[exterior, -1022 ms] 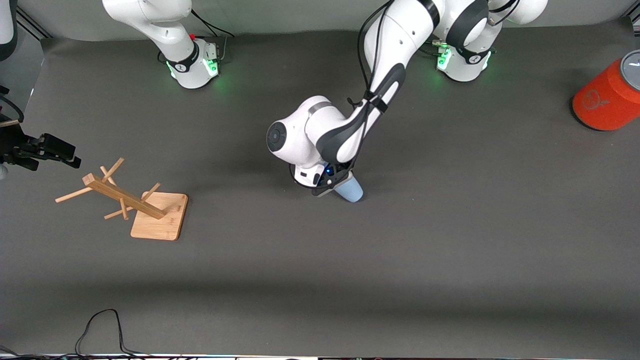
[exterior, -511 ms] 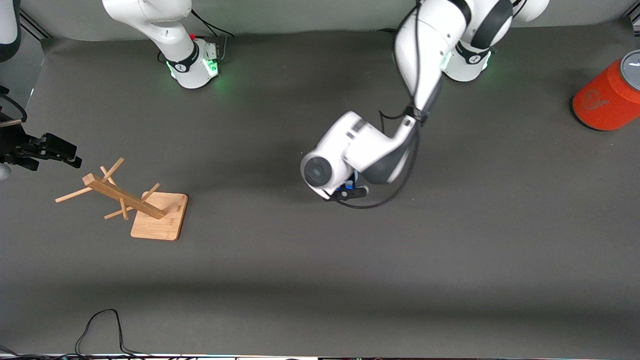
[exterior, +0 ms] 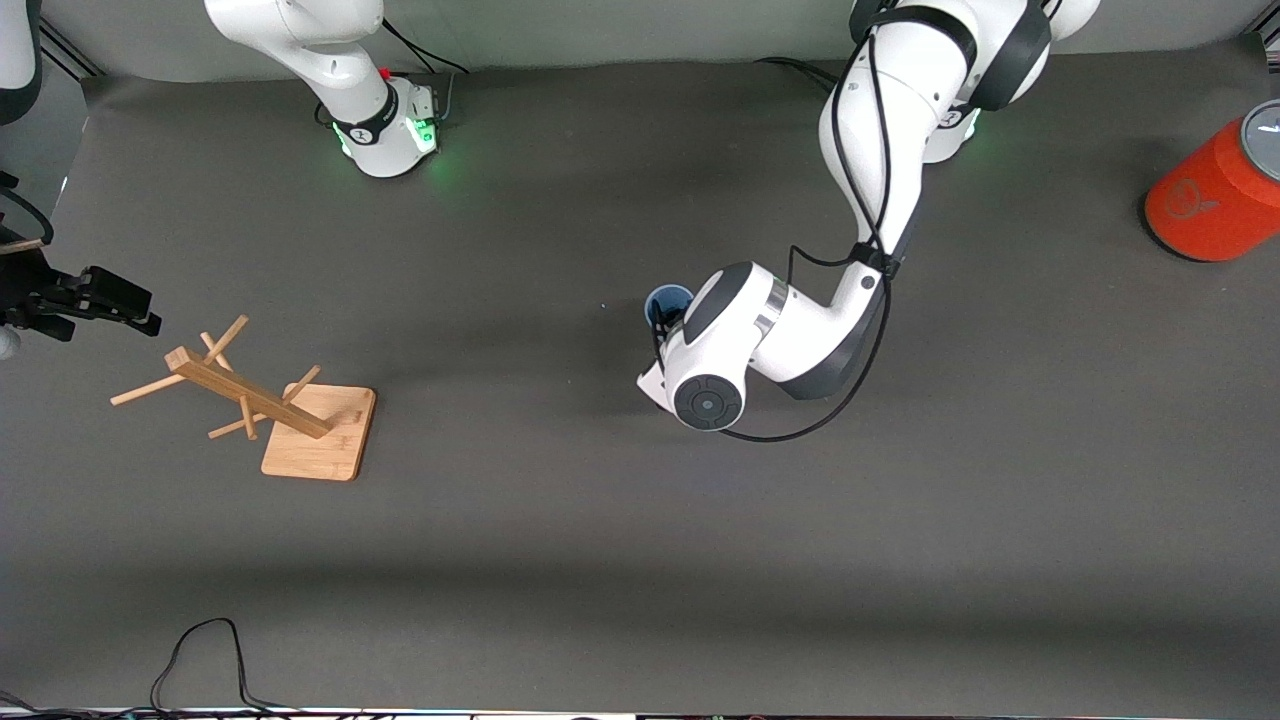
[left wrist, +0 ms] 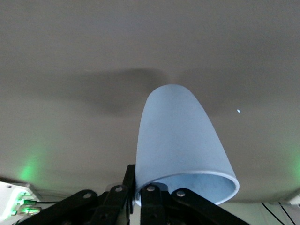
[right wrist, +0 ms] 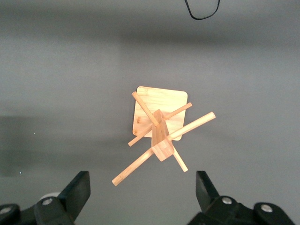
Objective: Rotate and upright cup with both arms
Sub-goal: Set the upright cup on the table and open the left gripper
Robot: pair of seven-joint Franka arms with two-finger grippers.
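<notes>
The pale-blue cup [exterior: 667, 301] is near the middle of the table, with its open mouth facing up in the front view. My left gripper [left wrist: 139, 188] is shut on the cup [left wrist: 178, 140] at its rim, one finger inside and one outside. In the front view the left wrist [exterior: 720, 350] hides most of the gripper and the cup's body. I cannot tell whether the cup's base touches the table. My right gripper [exterior: 128, 300] is open and empty and waits over the right arm's end of the table; in its wrist view it [right wrist: 143, 190] is above the wooden rack.
A wooden peg rack [exterior: 255, 405] on a square base stands toward the right arm's end, also in the right wrist view [right wrist: 159, 133]. A large orange cylinder [exterior: 1210, 195] with a grey top is at the left arm's end. A black cable [exterior: 200, 655] lies at the table's near edge.
The left wrist has swung round with the cup in its grip. The cup went from tilted under the gripper to mouth up. The right arm has not moved.
</notes>
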